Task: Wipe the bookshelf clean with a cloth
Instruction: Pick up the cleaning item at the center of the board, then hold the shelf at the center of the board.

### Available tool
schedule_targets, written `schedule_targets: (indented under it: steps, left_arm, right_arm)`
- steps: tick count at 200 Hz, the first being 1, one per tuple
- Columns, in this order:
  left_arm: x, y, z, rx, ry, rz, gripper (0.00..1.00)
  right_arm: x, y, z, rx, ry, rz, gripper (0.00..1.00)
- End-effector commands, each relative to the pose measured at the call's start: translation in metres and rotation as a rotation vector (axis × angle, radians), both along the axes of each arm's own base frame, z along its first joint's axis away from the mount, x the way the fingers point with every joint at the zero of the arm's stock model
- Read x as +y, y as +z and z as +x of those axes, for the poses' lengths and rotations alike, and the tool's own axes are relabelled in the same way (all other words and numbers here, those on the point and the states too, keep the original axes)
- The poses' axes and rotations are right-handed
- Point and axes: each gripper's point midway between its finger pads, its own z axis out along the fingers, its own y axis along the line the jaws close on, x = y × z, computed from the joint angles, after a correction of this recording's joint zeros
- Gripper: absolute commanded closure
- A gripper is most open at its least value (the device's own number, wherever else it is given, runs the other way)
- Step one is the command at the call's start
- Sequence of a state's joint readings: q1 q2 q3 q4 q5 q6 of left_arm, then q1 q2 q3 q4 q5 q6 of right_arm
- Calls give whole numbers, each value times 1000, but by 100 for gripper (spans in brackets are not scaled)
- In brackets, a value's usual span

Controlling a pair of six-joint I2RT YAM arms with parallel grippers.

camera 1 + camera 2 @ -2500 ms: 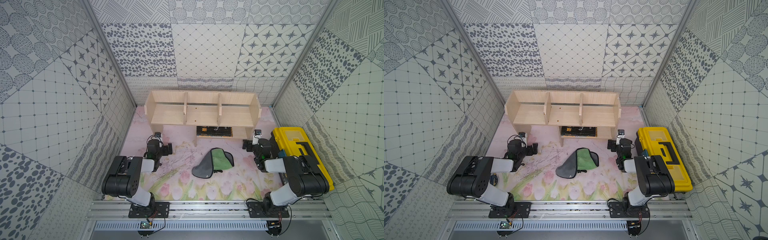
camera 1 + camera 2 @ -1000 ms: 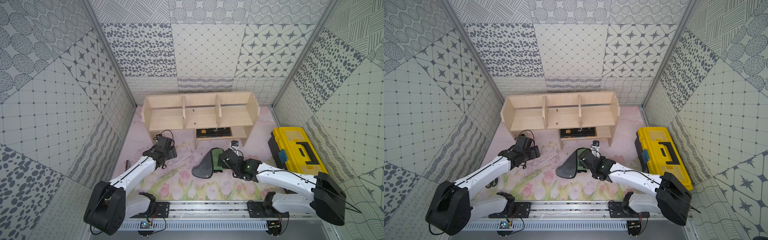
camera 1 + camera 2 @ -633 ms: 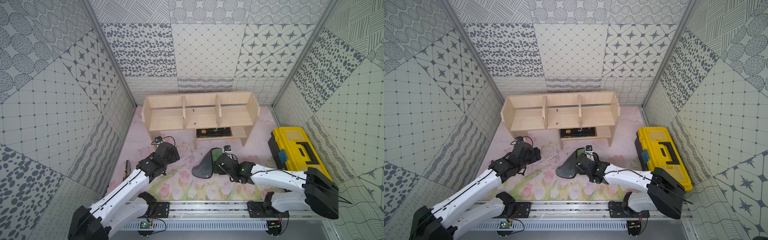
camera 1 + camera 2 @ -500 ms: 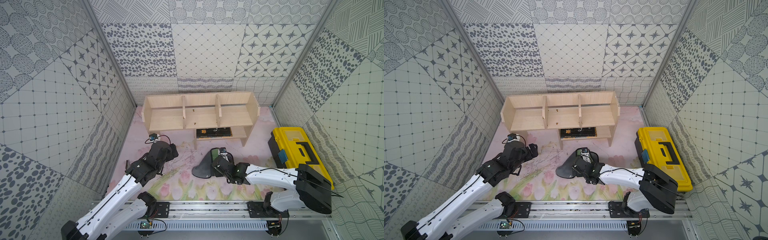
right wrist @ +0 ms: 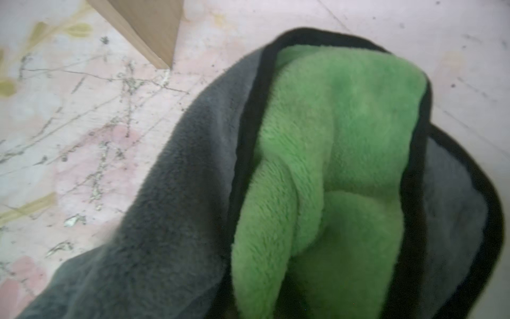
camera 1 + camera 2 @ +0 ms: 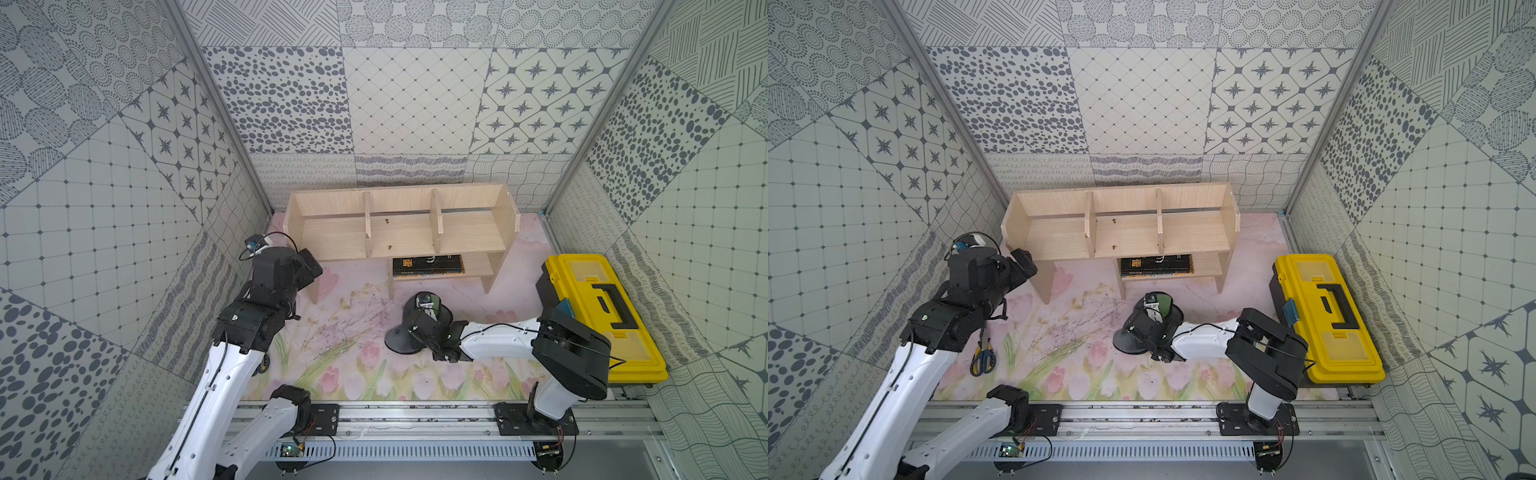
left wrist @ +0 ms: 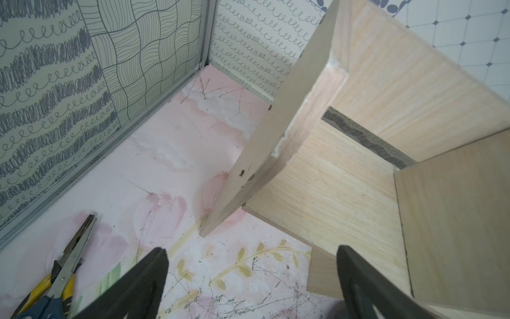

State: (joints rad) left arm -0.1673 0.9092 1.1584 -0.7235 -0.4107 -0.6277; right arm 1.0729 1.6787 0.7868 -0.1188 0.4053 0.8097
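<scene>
"Looking at a top view, I see my right pincer [image 6: 415, 328] clamped on the cloth [image 6: 400, 340]. It tents up from the bench [image 6: 332, 365], on the near side of the bookshelf [image 6: 332, 237]. My left pincer [image 6: 309, 268] gapes wide, empty, at the shelf's left end."

"Risks?"

"I'd guess a thin pinch of fluffy pile could slip mid-wipe. The trailing skirt could also snag a divider."

"Left wrist?"

"It shows scissors [image 7: 63, 265] on the bench beside my left arm. A careless swing could knock them."

"Right wrist?"

"That view alone shows plainly the green face folded inside the grey. The pincer itself is hidden there."
</scene>
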Motion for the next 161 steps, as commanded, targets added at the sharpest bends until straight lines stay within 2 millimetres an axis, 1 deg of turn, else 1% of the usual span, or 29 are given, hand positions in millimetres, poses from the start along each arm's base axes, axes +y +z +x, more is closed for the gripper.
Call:
schedule_targets:
  steps: [1,9,26,34,38,57,79,86,97,109,123,141,149,153,161]
  left_arm:
    - [5,0,22,15,-73,10,1]
    - [4,1,31,-8,-104,-7,0]
    - [-7,3,51,-75,-195,-71,0]
    - [-9,-1,58,-81,-214,-82,2]
    - [-11,2,64,-105,-223,-83,3]
    - [-18,-8,79,-116,-259,-112,10]
    - [-20,-14,94,-141,-264,-119,20]
    - [-19,-14,98,-148,-262,-118,27]
    - [-19,-16,104,-153,-263,-120,39]
    - [-18,-19,111,-152,-250,-132,53]
    - [-17,-23,117,-154,-231,-152,66]
    - [-15,-27,125,-159,-202,-172,88]
    - [-13,-27,128,-160,-190,-171,95]
    - [-12,-27,129,-156,-179,-166,100]
    - [-9,-27,131,-148,-146,-158,100]
  right_arm:
    - [-20,-11,-15,39,5,-35,100]
    - [-19,-1,-15,12,13,15,100]
    - [-15,22,-16,-39,38,124,100]
    - [-14,33,-16,-59,40,152,100]
    - [-15,37,-15,-68,37,157,100]
    - [-11,58,-5,-104,36,164,100]
    - [7,88,5,-151,77,242,100]
    - [10,96,10,-161,77,262,100]
    - [12,103,20,-158,66,283,100]
    - [12,105,31,-149,49,293,100]
    - [10,107,43,-150,30,298,100]
    - [10,114,57,-164,24,331,100]
    - [13,122,62,-179,42,348,100]
    - [16,126,63,-191,56,351,100]
    - [23,136,66,-210,85,356,100]
